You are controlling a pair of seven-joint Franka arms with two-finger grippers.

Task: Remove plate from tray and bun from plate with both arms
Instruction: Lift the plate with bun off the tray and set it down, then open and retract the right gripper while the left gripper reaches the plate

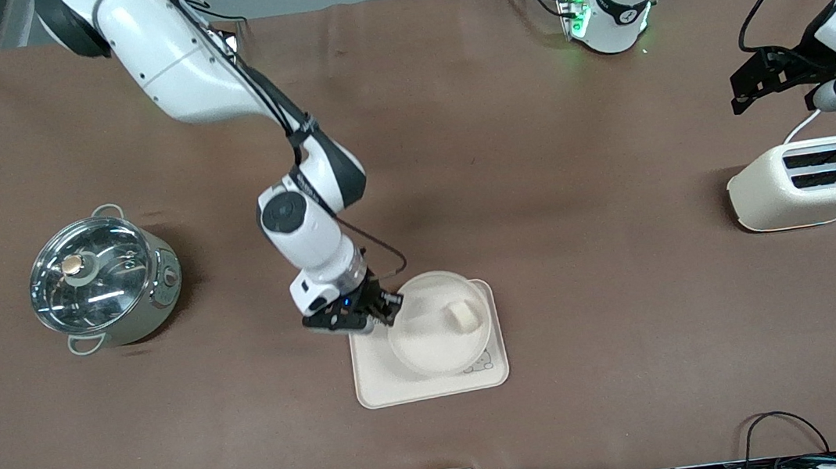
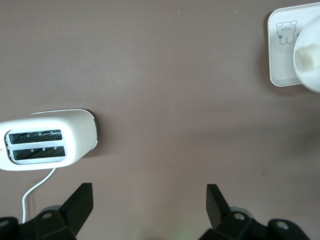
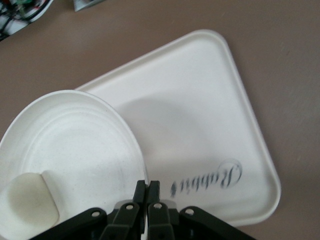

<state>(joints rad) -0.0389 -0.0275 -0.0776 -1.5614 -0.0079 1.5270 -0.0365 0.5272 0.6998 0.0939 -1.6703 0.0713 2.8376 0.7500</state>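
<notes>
Slippage is your main risk: the right gripper [image 1: 387,306] has its fingers pinched together on the thin rim of the plate [image 1: 433,335], at the edge toward the right arm's end of the bench. In the right wrist view the fingers look almost touching, with only the rim between them, so the hold is narrow and off to one side. If you lift or drag from here, the plate could well pivot about that pinch and sag on its free edge. The bun [image 1: 462,316] sits loose in the plate, toward the edge away from the gripper, and would probably slide or roll out if the plate tips that way. The plate also seems already raised a little off the tray [image 1: 372,385]; I judge that a catch on the tray's lip could jerk the grip loose or pull the tray along.

Your left gripper [image 2: 150,207] hangs with its fingers spread wide and empty, waiting over bare bench [image 1: 576,169] near the toaster [image 1: 809,182], well apart from the plate, which shows only at the corner of its wrist view.
</notes>
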